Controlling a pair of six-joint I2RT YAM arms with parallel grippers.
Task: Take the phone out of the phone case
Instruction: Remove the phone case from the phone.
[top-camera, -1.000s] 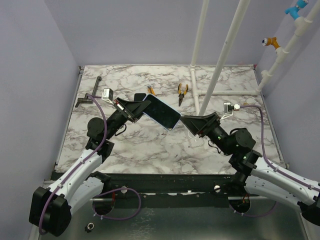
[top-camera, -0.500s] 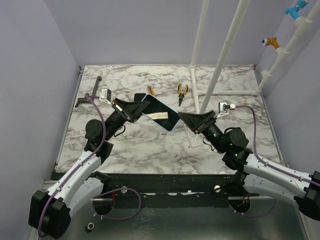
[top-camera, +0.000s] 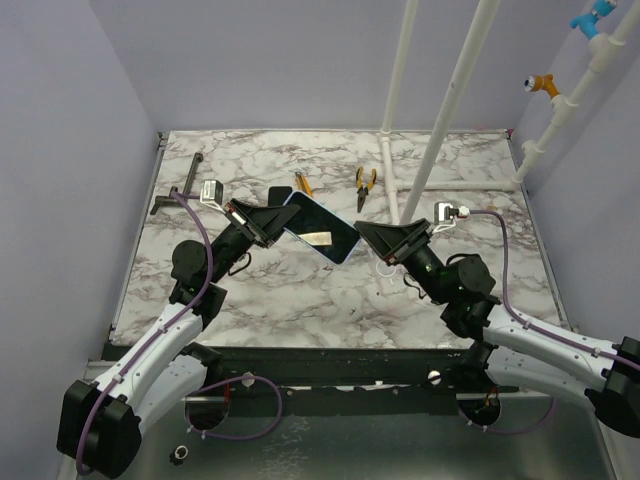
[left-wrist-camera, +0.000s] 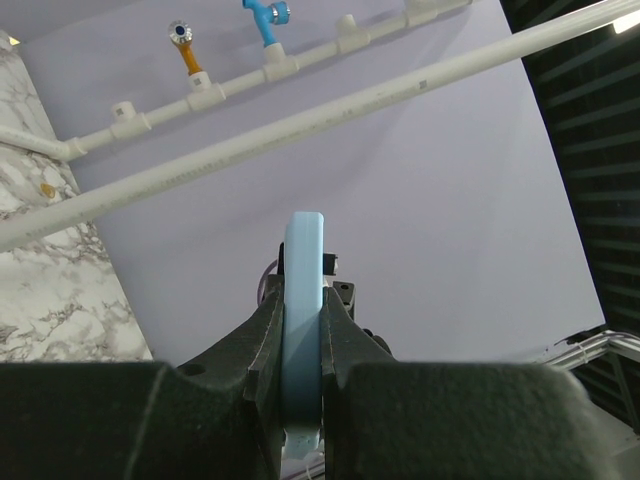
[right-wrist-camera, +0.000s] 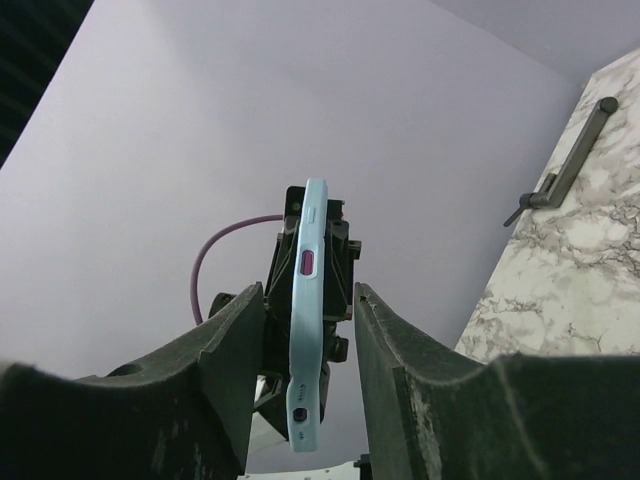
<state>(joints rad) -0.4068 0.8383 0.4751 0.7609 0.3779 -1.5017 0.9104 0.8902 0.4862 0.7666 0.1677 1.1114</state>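
Top external view: the left gripper (top-camera: 274, 222) and the right gripper (top-camera: 362, 234) meet over the middle of the marble table (top-camera: 300, 300). The phone (top-camera: 322, 230) bridges them, lifted and tilted, its dark screen facing up. From above, the right jaws' hold cannot be read. The left wrist view settles the left side: its two fingers (left-wrist-camera: 262, 345) press flat against both faces of the light blue phone case (left-wrist-camera: 303, 280), seen edge-on with no gap on either side. The right wrist view shows what the others hide: the case's opposite end stands between the right fingers (right-wrist-camera: 225, 345) with clear space on each side, so those jaws are partly parted and not touching it. The overhead camera shows the pliers (top-camera: 366, 185) on the far table, right of the phone, and a dark metal bar tool (top-camera: 178, 192) at the far left
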